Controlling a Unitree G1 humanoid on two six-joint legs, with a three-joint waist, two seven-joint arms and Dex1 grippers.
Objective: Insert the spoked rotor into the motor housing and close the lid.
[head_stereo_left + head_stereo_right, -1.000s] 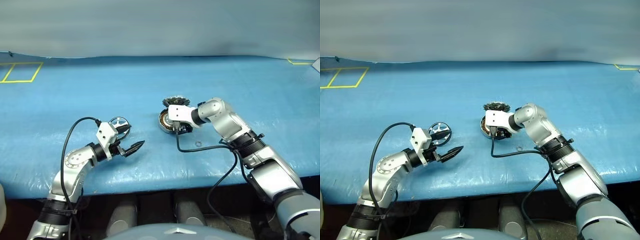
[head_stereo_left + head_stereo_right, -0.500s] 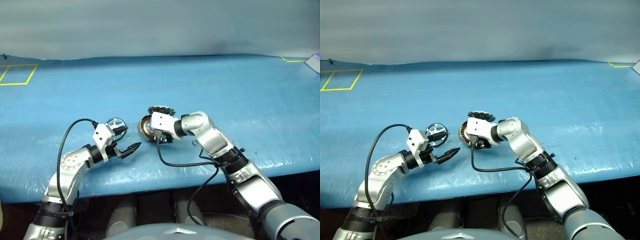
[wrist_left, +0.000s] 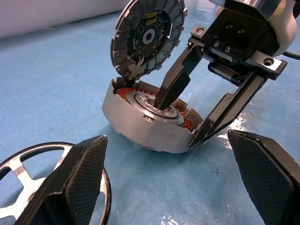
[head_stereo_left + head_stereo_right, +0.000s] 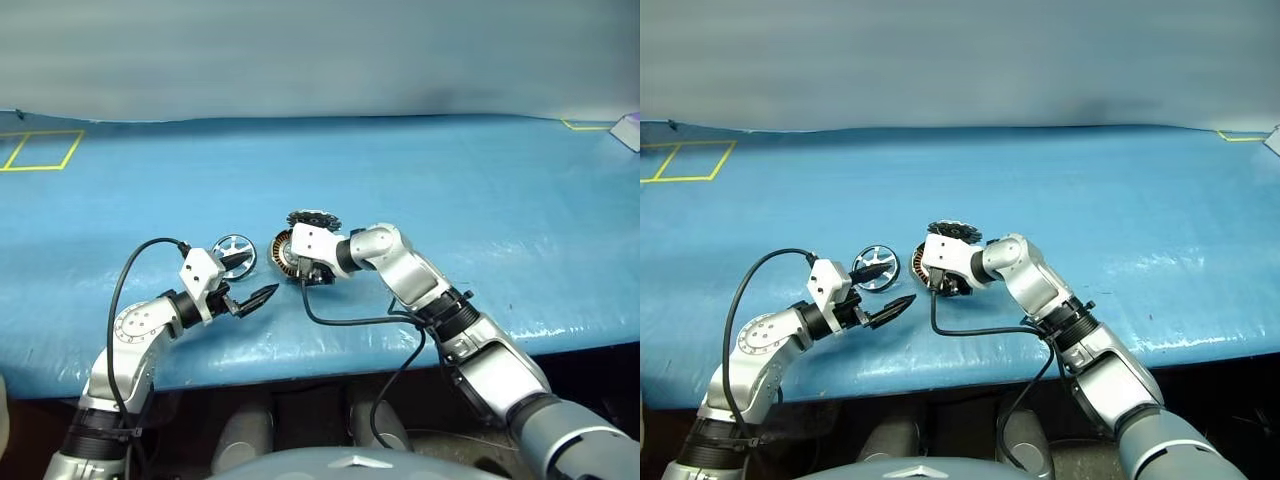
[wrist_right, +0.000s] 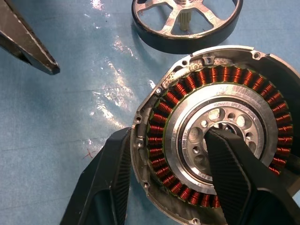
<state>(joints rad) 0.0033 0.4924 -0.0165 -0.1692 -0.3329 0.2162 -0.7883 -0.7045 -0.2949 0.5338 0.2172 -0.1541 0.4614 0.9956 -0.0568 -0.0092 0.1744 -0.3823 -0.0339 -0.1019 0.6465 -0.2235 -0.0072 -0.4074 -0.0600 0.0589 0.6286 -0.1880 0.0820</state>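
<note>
Centrally on the blue bench (image 4: 480, 190), the motor housing (image 4: 285, 254) sits w/ copper windings up. Right gripper (image 4: 300, 270) is clamped on its wall: one finger in the hub, one outside. Lid (image 3: 147, 35) stands tilted open at the housing's far edge. Spoked rotor (image 4: 235, 253) lies flat just left, beside the left gripper (image 4: 248, 281), fingers (image 3: 77, 180) spread wide, holding nothing.

Silver jointed arms, white wrist blocks, looping black cables; each gripper (image 4: 251, 281) has 2 black textured fingers (image 3: 77, 185).
</note>
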